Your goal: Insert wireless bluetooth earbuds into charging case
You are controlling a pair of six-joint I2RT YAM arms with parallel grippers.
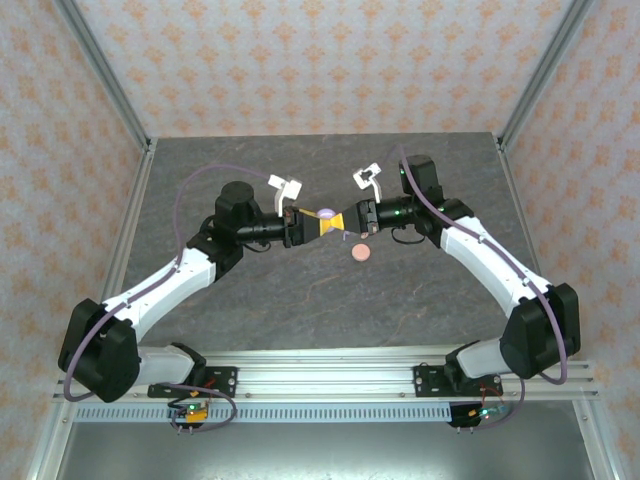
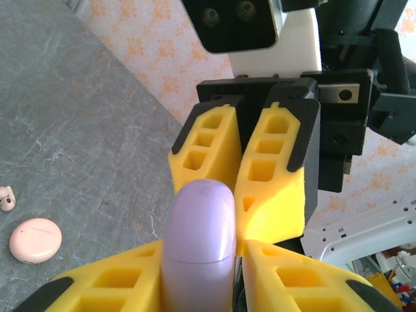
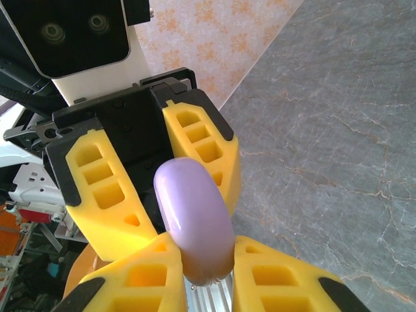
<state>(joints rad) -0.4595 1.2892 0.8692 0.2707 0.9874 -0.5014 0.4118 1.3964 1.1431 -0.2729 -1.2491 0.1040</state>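
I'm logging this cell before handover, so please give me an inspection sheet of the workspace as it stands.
Surface: grey marbled tabletop.
Job's things: lavender charging case held off the table; pink round case and pinkish earbud lying loose on it.
Clutter: nothing seen.
Grippers: left gripper and right gripper each clamp one end of the lavender charging case.
Cables: purple cables run along both arms.
Surroundings: patterned wall panels, aluminium frame.

Your arms reach inward, meeting at the top view's centre; the left gripper (image 1: 316,226) and right gripper (image 1: 346,222) face each other, both clamped on one purple charging case (image 1: 326,213).
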